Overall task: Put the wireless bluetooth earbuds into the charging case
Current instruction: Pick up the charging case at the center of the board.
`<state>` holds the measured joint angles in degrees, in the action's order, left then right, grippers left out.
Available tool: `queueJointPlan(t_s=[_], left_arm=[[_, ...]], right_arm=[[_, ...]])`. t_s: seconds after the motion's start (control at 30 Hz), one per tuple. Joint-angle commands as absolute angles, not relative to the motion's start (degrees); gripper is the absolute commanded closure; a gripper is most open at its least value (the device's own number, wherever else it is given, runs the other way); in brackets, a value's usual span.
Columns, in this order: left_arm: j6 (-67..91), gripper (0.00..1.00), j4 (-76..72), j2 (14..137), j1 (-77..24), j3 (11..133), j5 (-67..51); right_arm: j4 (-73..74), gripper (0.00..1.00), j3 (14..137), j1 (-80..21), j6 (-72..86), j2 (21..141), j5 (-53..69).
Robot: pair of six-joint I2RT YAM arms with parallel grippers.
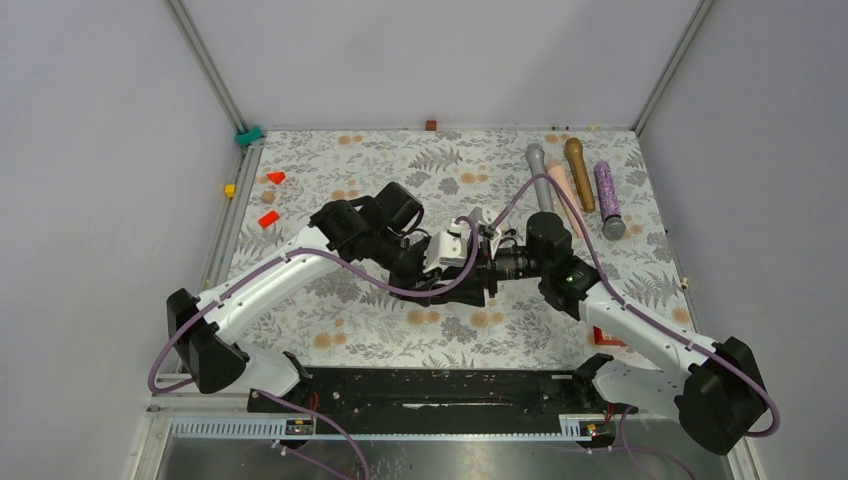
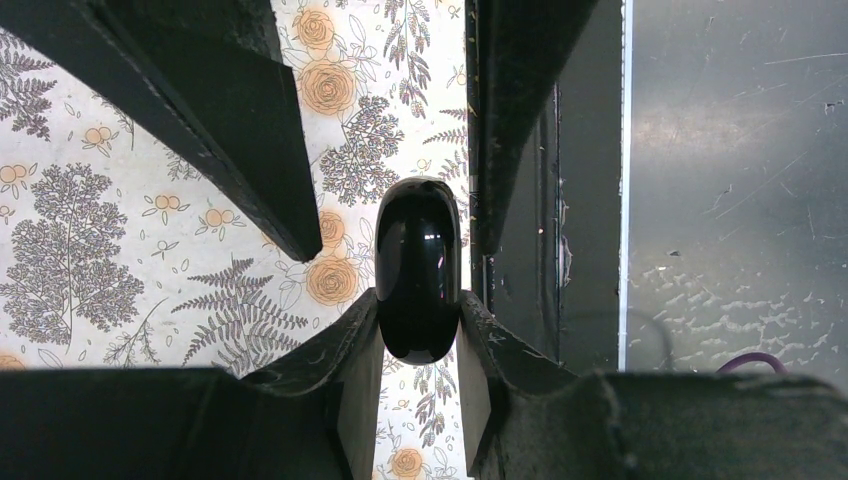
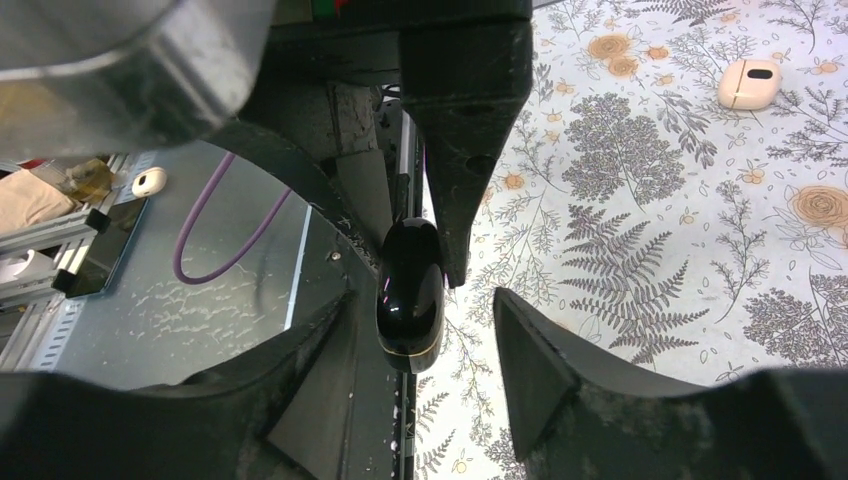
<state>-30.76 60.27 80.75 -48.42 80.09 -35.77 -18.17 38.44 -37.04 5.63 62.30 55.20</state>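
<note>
Left gripper (image 2: 418,312) pinches glossy black oval piece (image 2: 418,250). Right gripper (image 3: 420,302) spread, straddling it. Charging case (image 3: 748,83) at 1 o'clock, well apart from it. Dark hollow, contents unreadable.

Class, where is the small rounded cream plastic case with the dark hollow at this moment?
The small rounded cream plastic case lies at the upper right of the right wrist view, alone on the floral tablecloth.
</note>
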Motion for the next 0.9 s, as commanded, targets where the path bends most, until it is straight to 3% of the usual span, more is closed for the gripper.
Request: queueJointPlan(t_s=[0.0, 0.37, 0.43, 0.53, 0.63, 0.73, 0.87], left_arm=[[-30.28, 0.97, 58.7, 80.63, -48.65, 81.9, -36.63], [-30.09, 0.94, 58.42, 80.25, -48.61, 81.92, -36.33], [-30.08, 0.82, 58.17, 80.13, -48.6, 81.77, -35.98], [-29.67, 0.52, 57.32, 79.37, -48.52, 81.38, -35.17], [-28.92, 0.29, 56.56, 78.2, -47.42, 81.26, -35.3], [-28.03, 0.21, 55.58, 75.75, -44.32, 81.35, -36.84], [-26.4, 0.02, 52.4, 69.49, -36.75, 80.75, -41.86]], right_arm=[[-22.04, 0.44, 38.67, -38.01, 6.6, 62.97, 54.73], [-20.81, 0.65, 39.14, -38.34, 5.93, 63.35, 55.63], [-20.96, 0.68, 39.38, -38.39, 6.51, 63.2, 55.68], [-21.14, 0.69, 39.85, -38.38, 7.47, 62.43, 55.18], [-19.2, 0.69, 41.27, -38.12, 7.49, 60.85, 53.95], [-18.02, 0.71, 42.68, -36.83, 8.28, 59.17, 52.98], [-17.9, 0.74, 45.77, -33.32, 12.16, 57.57, 51.62]])
